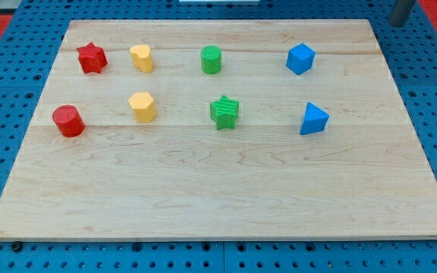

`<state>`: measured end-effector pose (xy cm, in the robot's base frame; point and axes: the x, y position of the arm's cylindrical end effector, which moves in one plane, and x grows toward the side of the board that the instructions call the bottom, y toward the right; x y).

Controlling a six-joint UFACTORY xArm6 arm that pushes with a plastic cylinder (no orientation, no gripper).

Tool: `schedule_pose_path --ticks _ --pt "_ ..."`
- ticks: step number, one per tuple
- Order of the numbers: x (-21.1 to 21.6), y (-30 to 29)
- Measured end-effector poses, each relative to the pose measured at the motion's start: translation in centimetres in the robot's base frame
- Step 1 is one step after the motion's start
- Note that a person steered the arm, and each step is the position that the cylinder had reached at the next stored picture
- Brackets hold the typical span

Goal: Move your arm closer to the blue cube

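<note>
In the camera view, you have a wooden board (226, 189) with eight blocks in two rows. The far row runs, left to right: red star (92, 58), yellow heart-shaped block (142, 58), green cylinder (212, 60), blue cube (300, 58). The near row: red cylinder (68, 120), yellow hexagonal block (143, 106), green star (224, 112), blue pyramid-like block (313, 120).

Only a grey stub of the rod (402, 10) shows at the far right corner, off the board; its lower end looks cut short there, so you cannot place the tip exactly. There are no jaws on this rig to report.

The approach looks barely begun. You would next bring the tip left and nearer, onto the board, stopping just beside the blue cube without nudging it.
</note>
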<state>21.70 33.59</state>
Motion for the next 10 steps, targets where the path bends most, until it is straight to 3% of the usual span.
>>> schedule_pose_path --ticks 2,4,5,6,7,8,10 --pt "16.5 -2.0" --pt "17.7 -1.9" --pt "21.0 -1.9" --pt "21.7 -2.1" --pt "19.2 -2.4" --pt "16.2 -4.2" --pt "16.5 -14.7"
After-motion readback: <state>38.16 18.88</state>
